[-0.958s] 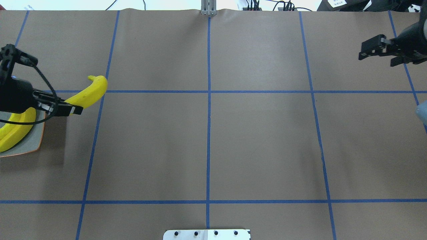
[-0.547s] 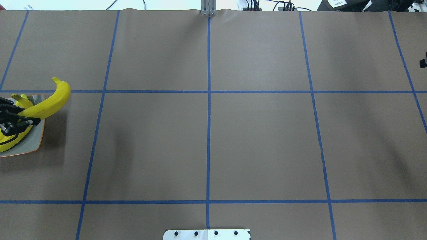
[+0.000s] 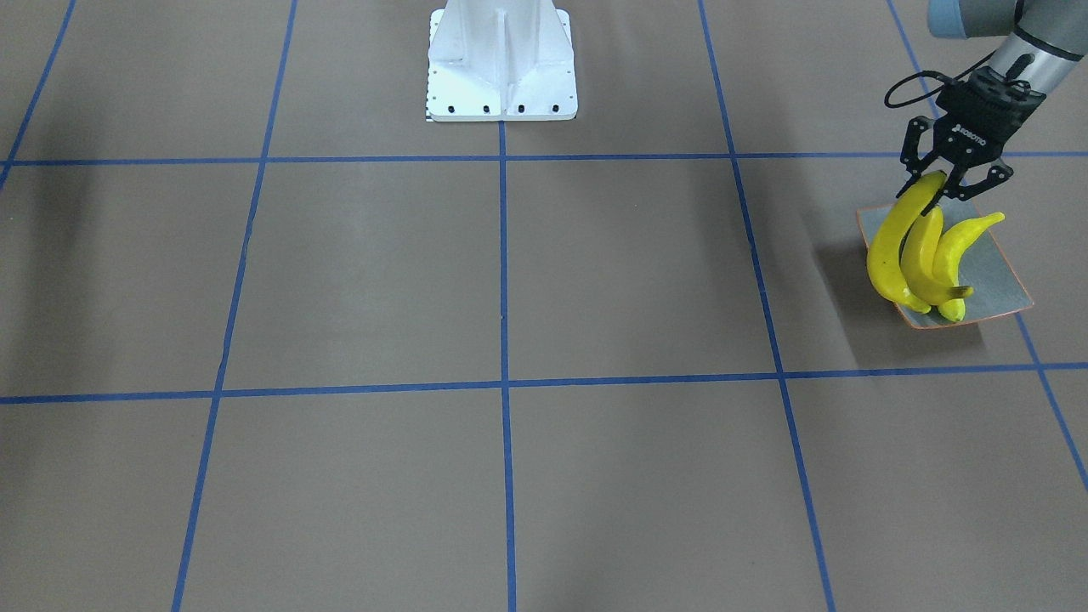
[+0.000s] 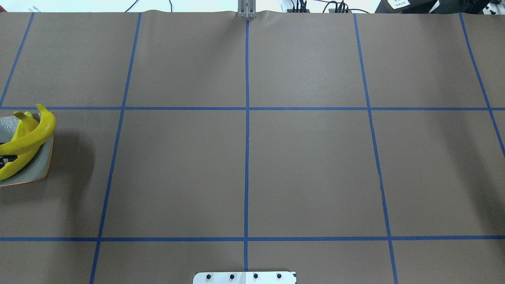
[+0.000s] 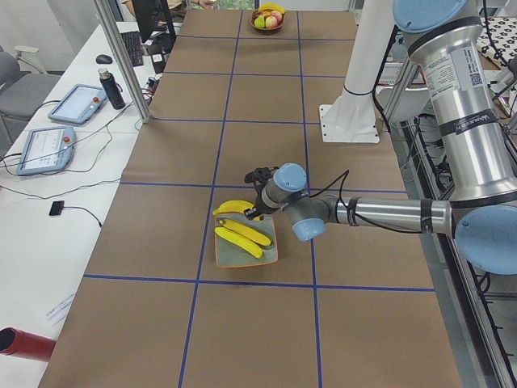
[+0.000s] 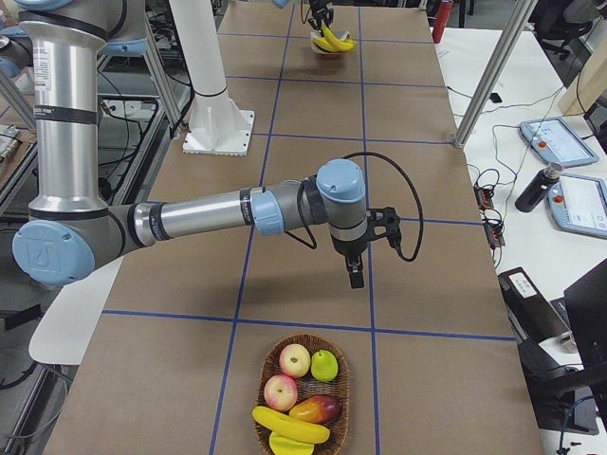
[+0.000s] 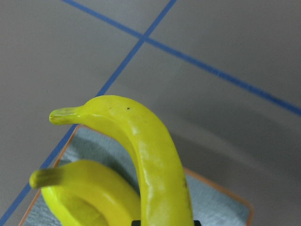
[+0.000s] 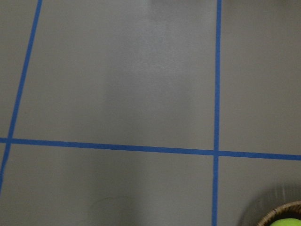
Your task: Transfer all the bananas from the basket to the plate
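Left claw (image 3: 935, 189): clamps one end of a banana (image 3: 891, 251), long axis running straight out from the fingertips, away from the robot. Holds it low over the plate (image 3: 1011, 287), beside two bananas (image 3: 931, 255) lying there. Right claw (image 6: 355, 275): hovers near the basket (image 6: 264, 374), nearer the yellow fruit (image 6: 289, 425) in it; cannot tell how far open.

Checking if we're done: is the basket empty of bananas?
Not empty: the basket holds a banana beside apples. The left gripper holds another banana over the plate.
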`<state>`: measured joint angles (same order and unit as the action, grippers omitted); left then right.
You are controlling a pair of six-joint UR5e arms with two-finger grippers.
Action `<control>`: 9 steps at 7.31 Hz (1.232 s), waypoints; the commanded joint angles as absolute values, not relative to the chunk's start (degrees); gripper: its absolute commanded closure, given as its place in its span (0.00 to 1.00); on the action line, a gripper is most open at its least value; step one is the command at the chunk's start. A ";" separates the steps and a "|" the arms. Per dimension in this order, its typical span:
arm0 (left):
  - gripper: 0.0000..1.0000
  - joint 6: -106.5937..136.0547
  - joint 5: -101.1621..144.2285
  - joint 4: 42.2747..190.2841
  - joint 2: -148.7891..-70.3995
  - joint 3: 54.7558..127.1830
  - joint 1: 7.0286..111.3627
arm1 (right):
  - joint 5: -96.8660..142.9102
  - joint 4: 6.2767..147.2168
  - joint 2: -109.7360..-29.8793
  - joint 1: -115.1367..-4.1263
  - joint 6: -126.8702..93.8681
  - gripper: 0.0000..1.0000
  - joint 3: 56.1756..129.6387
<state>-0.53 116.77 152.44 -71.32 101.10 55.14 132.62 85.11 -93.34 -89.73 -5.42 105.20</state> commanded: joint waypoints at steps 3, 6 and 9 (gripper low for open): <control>0.00 -0.70 117.07 155.92 -72.16 97.38 55.11 | 133.07 85.08 -93.78 -90.97 -4.40 0.00 104.94; 0.00 11.36 131.94 151.72 -79.94 98.17 62.19 | 133.59 85.08 -95.71 -93.85 1.98 0.00 102.24; 0.00 18.19 133.16 151.61 -84.73 97.47 62.49 | 136.41 84.64 -93.96 -102.28 20.35 0.00 84.08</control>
<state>16.45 132.68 151.73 -83.43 97.68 62.32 135.81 84.85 -94.85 -99.21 14.08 91.40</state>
